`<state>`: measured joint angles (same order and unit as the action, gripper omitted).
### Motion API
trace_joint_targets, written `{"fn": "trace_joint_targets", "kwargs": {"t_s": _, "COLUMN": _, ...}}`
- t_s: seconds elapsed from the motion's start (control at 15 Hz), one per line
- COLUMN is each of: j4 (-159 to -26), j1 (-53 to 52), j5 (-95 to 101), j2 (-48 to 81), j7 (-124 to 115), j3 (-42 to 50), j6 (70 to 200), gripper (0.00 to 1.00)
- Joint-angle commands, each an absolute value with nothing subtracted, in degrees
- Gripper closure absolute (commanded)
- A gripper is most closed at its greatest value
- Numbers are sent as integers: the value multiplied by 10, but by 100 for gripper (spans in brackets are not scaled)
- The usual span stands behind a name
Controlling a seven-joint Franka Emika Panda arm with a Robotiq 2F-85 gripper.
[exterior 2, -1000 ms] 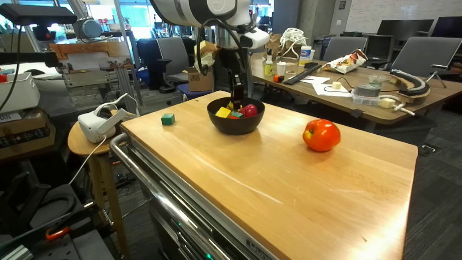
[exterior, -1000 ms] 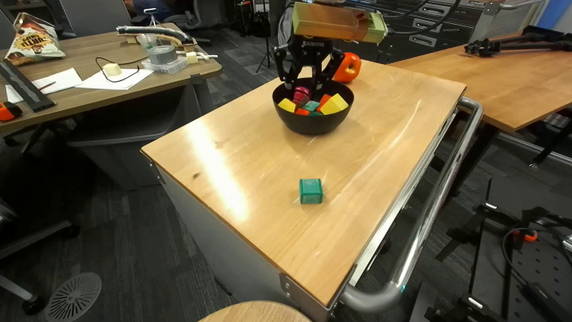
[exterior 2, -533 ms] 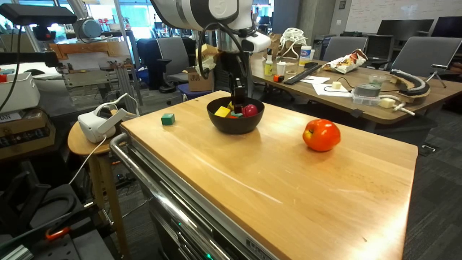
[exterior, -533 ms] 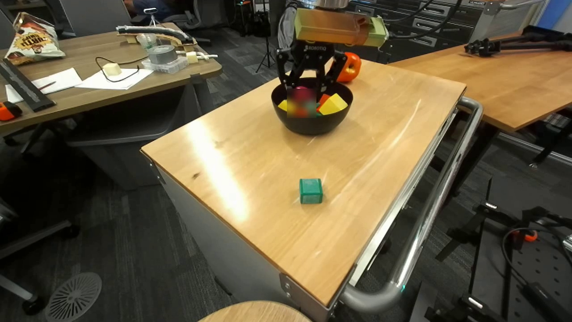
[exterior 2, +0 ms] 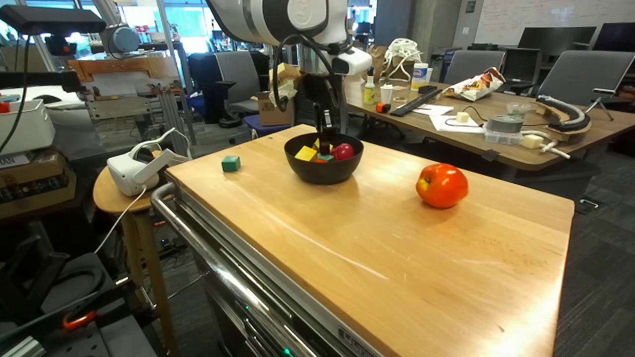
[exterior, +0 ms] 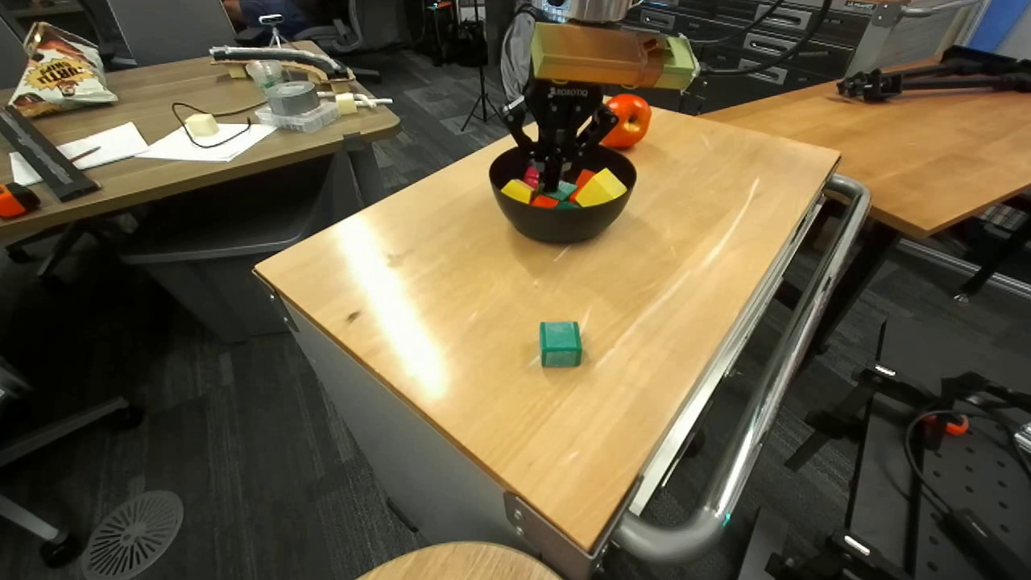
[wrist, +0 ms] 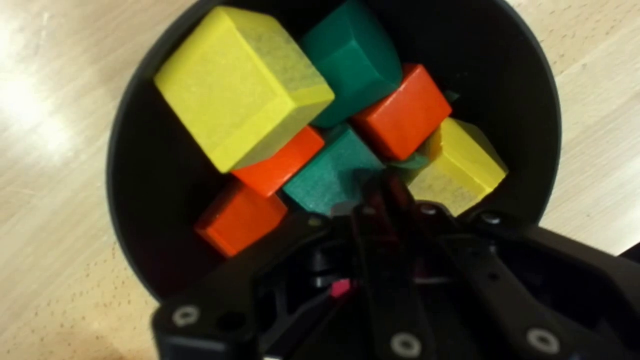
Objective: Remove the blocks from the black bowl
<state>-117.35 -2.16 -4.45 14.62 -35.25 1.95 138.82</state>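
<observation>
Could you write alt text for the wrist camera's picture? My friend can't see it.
A black bowl seen from above, with yellow blocks, red-orange blocks and green blocks jumbled inside. The robot's dark jaws, closed together, reach in from the bottom of the picture and hide part of the bowl. A light wooden tabletop shows around it.

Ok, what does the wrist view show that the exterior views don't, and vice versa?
Only the wrist view: a near-overhead look into the round black bowl, with three orange-red blocks clearly told apart.

Only the exterior views, both of them: the green cube outside the bowl on the pale wooden tabletop, the glossy orange-red fruit-like object and the printed chip bag.

Shared: the bowl, at least part of the tabletop, two yellow blocks in the bowl, and the black gripper down among the contents, its jaws shut.
</observation>
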Motion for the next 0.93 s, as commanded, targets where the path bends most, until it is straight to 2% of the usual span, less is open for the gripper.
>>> {"fn": "trace_joint_targets", "kwargs": {"t_s": 0.0, "j4": -1172, "j1": -25, "j5": -49, "j2": 140, "j7": -343, "j3": 23, "j6": 1403, "gripper": 88}}
{"fn": "trace_joint_targets", "kwargs": {"t_s": 0.53, "j4": -1194, "j1": -34, "j5": -42, "j2": 36, "j7": -286, "j3": 4, "j6": 1482, "gripper": 89}}
{"fn": "trace_joint_targets", "kwargs": {"t_s": 0.6, "j4": -1188, "j1": -33, "j5": -37, "j2": 37, "j7": -288, "j3": 4, "j6": 1465, "gripper": 82}}
{"fn": "trace_joint_targets", "kwargs": {"t_s": 0.67, "j4": -1184, "j1": -31, "j5": -32, "j2": 38, "j7": -293, "j3": 4, "j6": 1446, "gripper": 62}}
{"fn": "trace_joint_targets", "kwargs": {"t_s": 0.87, "j4": -1182, "j1": -27, "j5": -19, "j2": 62, "j7": -316, "j3": 10, "j6": 1407, "gripper": 41}}
